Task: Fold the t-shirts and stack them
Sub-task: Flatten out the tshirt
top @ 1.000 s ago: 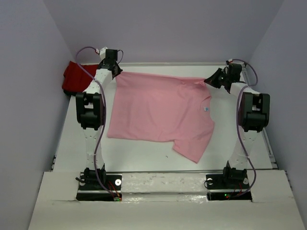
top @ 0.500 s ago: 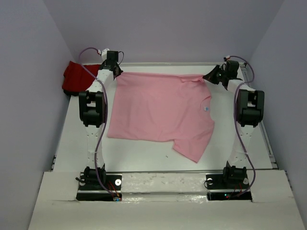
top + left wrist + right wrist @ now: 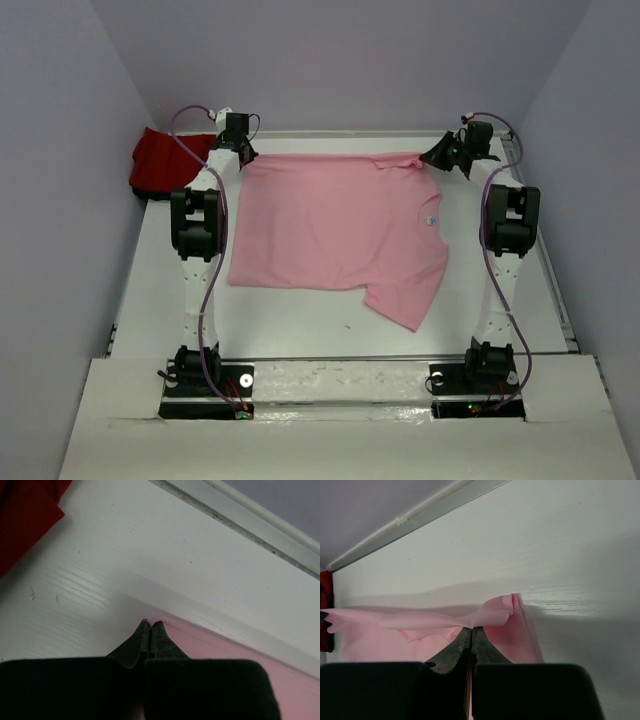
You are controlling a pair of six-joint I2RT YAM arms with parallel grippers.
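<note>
Pinching far edge of pink t-shirt [image 3: 335,225]: left jaws pressed together on its far-left corner, right jaws on bunched fold near collar. Shirt spread across middle of worktop [image 3: 290,325]. Red t-shirt [image 3: 160,165] crumpled at far-left corner.

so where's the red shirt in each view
Top external: red shirt at the far left corner of the table.
Left wrist: red shirt in the picture's top left corner.
Right wrist: red shirt is a sliver at the left edge.
Shared landmark: the pink shirt, right of it in every view.
</note>
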